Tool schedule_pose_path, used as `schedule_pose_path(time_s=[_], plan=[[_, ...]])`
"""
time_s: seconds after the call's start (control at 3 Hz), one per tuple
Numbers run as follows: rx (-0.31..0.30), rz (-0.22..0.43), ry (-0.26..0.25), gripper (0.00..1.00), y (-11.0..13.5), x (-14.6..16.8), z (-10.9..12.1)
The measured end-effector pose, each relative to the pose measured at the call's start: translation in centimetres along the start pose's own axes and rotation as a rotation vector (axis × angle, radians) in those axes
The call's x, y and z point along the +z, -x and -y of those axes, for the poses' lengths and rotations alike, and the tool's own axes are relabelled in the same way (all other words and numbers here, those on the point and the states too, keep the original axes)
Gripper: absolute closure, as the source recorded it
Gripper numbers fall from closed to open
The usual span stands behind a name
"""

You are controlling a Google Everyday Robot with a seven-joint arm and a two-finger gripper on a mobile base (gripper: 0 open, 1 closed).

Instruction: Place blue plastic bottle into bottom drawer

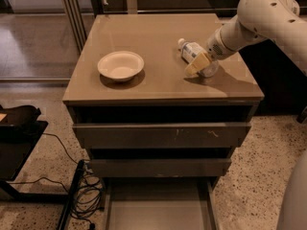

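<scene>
Fingers are still closing around the blue plastic bottle, with the tan near one showing across its fat end. The gripper is over the right side of the cabinet top, and the bottle's lying there on its side: clear plastic, pale blue-white label, white cap pointing back-left. White bowl sits well apart to the left. Bottom drawer is pulled out at floor level, flat grey floor showing.
</scene>
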State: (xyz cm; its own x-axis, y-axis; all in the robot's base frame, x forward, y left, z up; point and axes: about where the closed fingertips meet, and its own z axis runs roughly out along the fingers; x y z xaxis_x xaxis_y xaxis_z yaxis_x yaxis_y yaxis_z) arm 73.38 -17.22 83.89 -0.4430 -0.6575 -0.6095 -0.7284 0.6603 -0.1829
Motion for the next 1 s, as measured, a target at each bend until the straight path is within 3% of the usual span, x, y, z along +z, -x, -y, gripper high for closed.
schedule_pose_path(time_s=[1.0], plan=[[0.000, 0.000, 0.000, 0.88, 0.00, 0.01, -0.01]])
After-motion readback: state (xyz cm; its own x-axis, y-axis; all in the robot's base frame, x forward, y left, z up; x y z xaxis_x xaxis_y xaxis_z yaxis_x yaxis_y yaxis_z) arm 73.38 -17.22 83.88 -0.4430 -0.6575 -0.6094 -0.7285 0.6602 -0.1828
